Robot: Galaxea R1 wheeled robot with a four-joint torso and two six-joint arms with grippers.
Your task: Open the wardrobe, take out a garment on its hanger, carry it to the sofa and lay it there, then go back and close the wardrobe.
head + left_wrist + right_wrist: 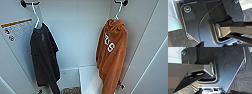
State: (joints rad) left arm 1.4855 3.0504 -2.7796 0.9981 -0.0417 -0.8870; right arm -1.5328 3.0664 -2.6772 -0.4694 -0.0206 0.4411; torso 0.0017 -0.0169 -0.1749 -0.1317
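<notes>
A: Nearest the head camera, what is seen?

B: Two open white doors of the wardrobe (pixel 75 32) are seen at either side, with its pale interior between them. Inside, the garment (pixel 112 53), a burnt-orange hooded top with white letters on the chest, is hung at the right from a thin white hanger (pixel 118 11), which is hooked on a dark peg.

A: And at the other side?

B: A dark T-shirt (pixel 43 56) is hung on its own white hanger (pixel 36 15) from a second dark peg, well apart from the orange top. A warning label (pixel 17 28) is stuck on the inner wall beside it.

A: How are the jaws set?

B: They are fully open on both arms; in the wrist views the robot's own dark plates are shown over grey carpet (pixel 243 82). No position relative to the jaws can be given for the garment.

A: How might the step be done well?

B: Judged from this, the orange top's hanger should be gripped near its hook and lifted clear of the peg before being drawn out, so the dark shirt is left undisturbed.
</notes>
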